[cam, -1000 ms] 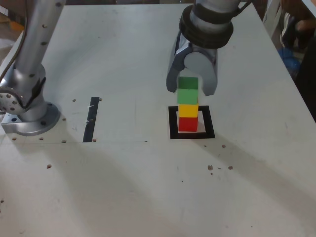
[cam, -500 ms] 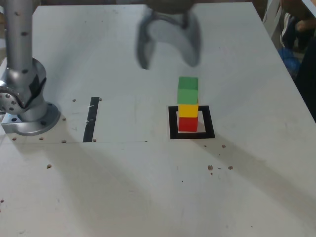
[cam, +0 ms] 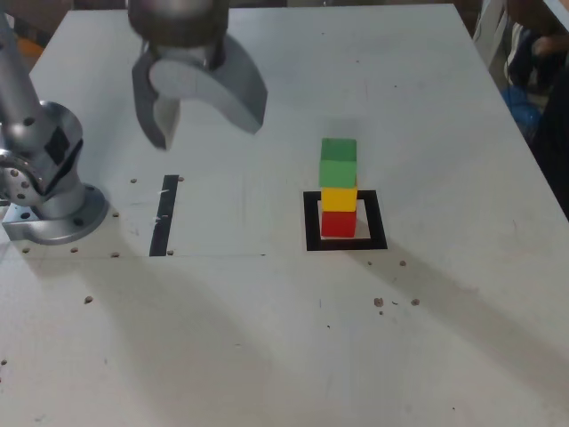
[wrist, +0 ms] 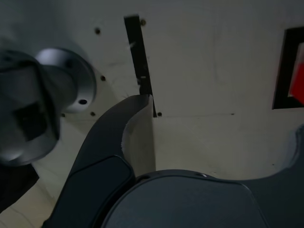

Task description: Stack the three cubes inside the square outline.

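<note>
The three cubes stand as one upright stack inside the square outline [cam: 311,222]: red [cam: 338,222] at the bottom, yellow [cam: 339,197] in the middle, green [cam: 338,163] on top. My gripper [cam: 208,133] hangs open and empty in the air, well off to the exterior view's left of the stack and touching nothing. The wrist view shows my gripper [wrist: 221,118] with its jaws spread wide. At that picture's edge sit part of the square outline [wrist: 284,66] and a sliver of the red cube [wrist: 298,76].
A thin black tape strip [cam: 165,216] lies on the white table below the gripper, also seen as the tape strip [wrist: 139,52]. The arm's metal base [cam: 49,196] stands at the exterior view's left. A person [cam: 533,62] sits beyond the table's right edge.
The gripper opened, let go of the green cube on top of the stack, rose and swung away to the exterior view's left. The stack stayed in place.
</note>
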You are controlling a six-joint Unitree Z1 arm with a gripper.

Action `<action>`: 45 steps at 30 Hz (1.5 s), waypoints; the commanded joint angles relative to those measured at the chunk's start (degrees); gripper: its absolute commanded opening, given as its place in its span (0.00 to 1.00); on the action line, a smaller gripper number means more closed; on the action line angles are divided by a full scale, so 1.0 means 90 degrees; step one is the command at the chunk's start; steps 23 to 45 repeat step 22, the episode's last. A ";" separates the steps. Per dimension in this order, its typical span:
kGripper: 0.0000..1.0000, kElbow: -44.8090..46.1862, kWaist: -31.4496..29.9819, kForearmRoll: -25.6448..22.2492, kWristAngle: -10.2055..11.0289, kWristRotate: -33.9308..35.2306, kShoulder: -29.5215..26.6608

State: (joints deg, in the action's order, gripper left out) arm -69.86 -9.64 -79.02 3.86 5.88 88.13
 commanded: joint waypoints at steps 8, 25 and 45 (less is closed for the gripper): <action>1.00 0.2185 0.0239 0.1221 -0.0166 0.0019 -0.0064; 0.99 0.2638 0.0397 0.1829 -0.0235 -0.0126 0.0163; 0.99 0.2638 0.0397 0.1829 -0.0235 -0.0126 0.0163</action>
